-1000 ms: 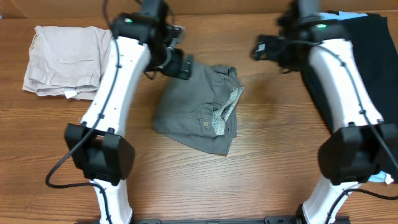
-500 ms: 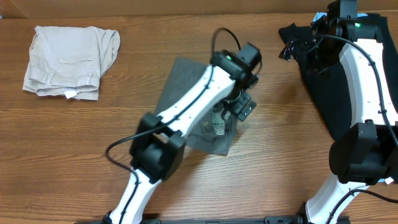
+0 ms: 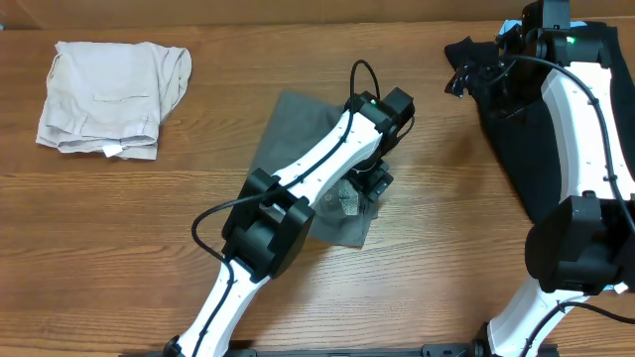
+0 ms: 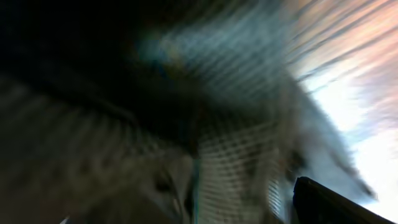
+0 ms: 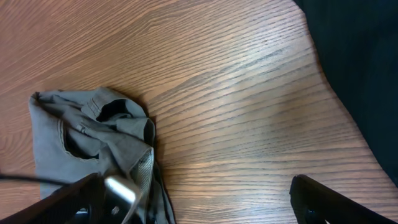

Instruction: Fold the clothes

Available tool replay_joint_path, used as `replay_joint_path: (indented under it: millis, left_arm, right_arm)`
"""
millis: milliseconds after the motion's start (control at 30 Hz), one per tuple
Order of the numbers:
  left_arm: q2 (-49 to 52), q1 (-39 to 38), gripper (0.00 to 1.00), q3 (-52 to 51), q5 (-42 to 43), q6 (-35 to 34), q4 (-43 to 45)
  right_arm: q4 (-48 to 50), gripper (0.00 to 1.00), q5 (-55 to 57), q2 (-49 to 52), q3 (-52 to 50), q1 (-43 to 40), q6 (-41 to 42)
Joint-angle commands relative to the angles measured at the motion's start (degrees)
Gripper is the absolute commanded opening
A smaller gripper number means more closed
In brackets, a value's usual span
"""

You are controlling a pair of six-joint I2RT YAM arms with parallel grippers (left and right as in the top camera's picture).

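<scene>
Grey shorts lie rumpled, half-folded, frame centre. Left gripper has swung from upper left down onto their right edge; wrist view blurred, grip unclear. Right gripper has retreated to upper right, spread wide, empty. Next fold grab looks imminent.

Grey shorts mid-worktop, left arm stretched across, left hand at their right edge. Beige shorts far left; black garment far right.
</scene>
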Motion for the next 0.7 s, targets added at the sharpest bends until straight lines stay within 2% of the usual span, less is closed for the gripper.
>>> replay_joint_path:
  millis: [0, 233, 300, 333, 367, 433, 467, 500, 667]
  left_arm:
    - [4.3, -0.2, 1.0, 0.1, -1.5, 1.5, -1.6]
    - [4.7, -0.6, 1.0, 0.1, -1.0, 2.6, -0.1]
    - [4.7, -1.1, 0.94, 0.1, -1.0, 3.5, -0.1]
    - [4.7, -1.6, 0.82, 0.1, -1.0, 3.7, 0.0]
    - [4.7, -1.7, 0.66, 0.1, -1.0, 4.0, 0.1]
    - [4.7, -1.8, 0.24, 0.1, -1.1, 4.5, 0.5]
    - [4.7, -1.8, 0.12, 0.1, -1.1, 4.5, 0.7]
    - [4.7, -1.8, 0.06, 0.1, -1.1, 4.5, 0.8]
    - [4.6, 0.7, 0.04, 0.2, -3.2, 4.5, 0.5]
  right_arm:
    - [0.3, 0.98, -0.4, -1.9, 0.9, 0.1, -0.9]
    - [0.9, 0.98, -0.4, -1.9, 0.9, 0.1, -0.9]
    - [0.9, 0.98, -0.4, -1.9, 0.9, 0.1, -0.9]
    - [1.0, 0.98, -0.4, -1.9, 0.9, 0.1, -0.9]
    - [1.0, 0.98, -0.4, -1.9, 0.9, 0.1, -0.9]
    - [1.0, 0.98, -0.4, -1.9, 0.9, 0.1, -0.9]
    - [1.0, 0.98, -0.4, -1.9, 0.9, 0.1, -0.9]
    - [1.0, 0.98, -0.4, -1.9, 0.9, 0.1, -0.9]
    - [0.8, 0.98, -0.5, -1.9, 0.9, 0.1, -1.1]
